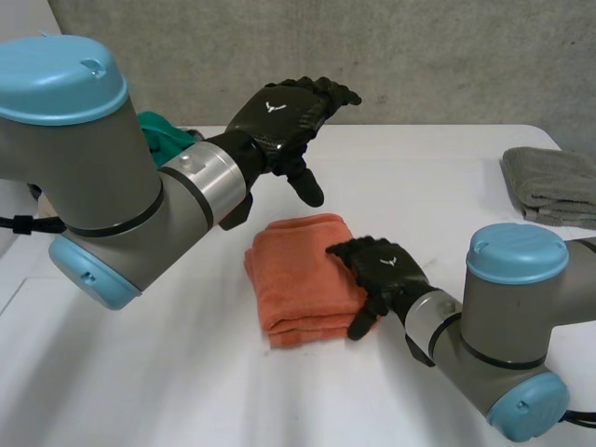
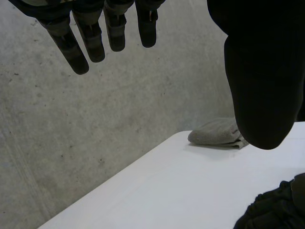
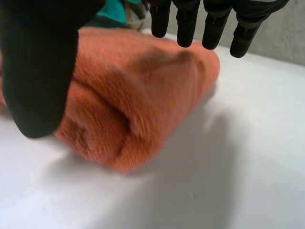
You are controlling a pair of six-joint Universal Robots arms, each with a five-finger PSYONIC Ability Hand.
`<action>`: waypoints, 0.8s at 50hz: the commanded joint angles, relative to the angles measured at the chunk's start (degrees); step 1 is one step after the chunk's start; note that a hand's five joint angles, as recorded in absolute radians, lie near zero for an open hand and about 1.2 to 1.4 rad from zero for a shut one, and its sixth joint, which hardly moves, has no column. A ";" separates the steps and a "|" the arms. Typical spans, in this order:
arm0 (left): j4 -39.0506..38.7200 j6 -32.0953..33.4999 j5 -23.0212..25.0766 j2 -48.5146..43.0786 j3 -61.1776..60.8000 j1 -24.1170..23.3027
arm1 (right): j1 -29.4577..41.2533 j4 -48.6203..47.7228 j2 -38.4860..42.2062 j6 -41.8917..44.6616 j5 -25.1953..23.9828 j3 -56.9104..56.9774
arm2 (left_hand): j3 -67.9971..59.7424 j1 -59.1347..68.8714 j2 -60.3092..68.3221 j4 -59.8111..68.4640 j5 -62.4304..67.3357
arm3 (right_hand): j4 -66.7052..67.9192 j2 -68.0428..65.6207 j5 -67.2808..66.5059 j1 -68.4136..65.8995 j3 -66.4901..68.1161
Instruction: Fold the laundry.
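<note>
A folded orange towel (image 1: 296, 279) lies mid-table (image 1: 428, 186). The right hand (image 1: 384, 270) rests at its right edge, fingers straight and relaxed, gripping nothing. The left hand (image 1: 279, 112) hovers above, fingers spread and empty. A folded grey towel (image 1: 554, 186) sits at the far right edge.

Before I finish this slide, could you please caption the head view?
Folded orange towel under the open right hand; open left hand raised above the white table, grey towel aside.
</note>
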State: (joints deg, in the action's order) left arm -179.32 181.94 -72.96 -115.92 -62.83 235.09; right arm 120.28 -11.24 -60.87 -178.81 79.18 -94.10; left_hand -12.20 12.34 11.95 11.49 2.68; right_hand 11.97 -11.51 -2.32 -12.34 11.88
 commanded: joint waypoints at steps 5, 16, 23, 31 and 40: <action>0.11 -1.41 0.63 2.81 0.69 0.55 | 6.89 -2.73 -3.99 3.55 3.44 -1.08 | 2.20 -2.34 -1.95 -1.49 -2.68 | -1.97 1.51 2.32 2.34 -1.88; 0.11 -1.50 0.63 3.69 1.04 0.46 | 10.94 -11.78 -0.57 13.92 10.91 -3.19 | 2.20 -2.34 -1.95 -1.49 -2.68 | -1.97 1.51 2.32 2.34 -1.88; 0.20 -1.41 0.63 3.42 0.95 0.55 | 11.11 -14.25 3.47 17.09 11.79 -1.96 | 2.20 -2.34 -1.95 -1.49 -2.68 | -1.97 1.51 2.32 2.34 -1.88; 0.20 -1.32 0.63 3.42 0.69 0.81 | 11.29 -15.56 4.88 18.41 11.79 -1.70 | 2.20 -2.34 -1.95 -1.49 -2.68 | -1.97 1.51 2.32 2.34 -1.88; 0.29 -1.41 0.63 3.60 0.60 0.81 | 11.64 -19.78 7.60 21.48 11.97 -0.47 | 2.20 -2.34 -1.95 -1.49 -2.68 | -1.97 1.51 2.32 2.34 -1.88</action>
State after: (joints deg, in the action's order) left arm -179.12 180.61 -72.31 -112.52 -62.15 235.90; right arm 131.61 -28.66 -55.41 -159.67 91.03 -95.52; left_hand -12.20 12.34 11.90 11.47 2.68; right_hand 11.97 -11.51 -2.33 -12.34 11.87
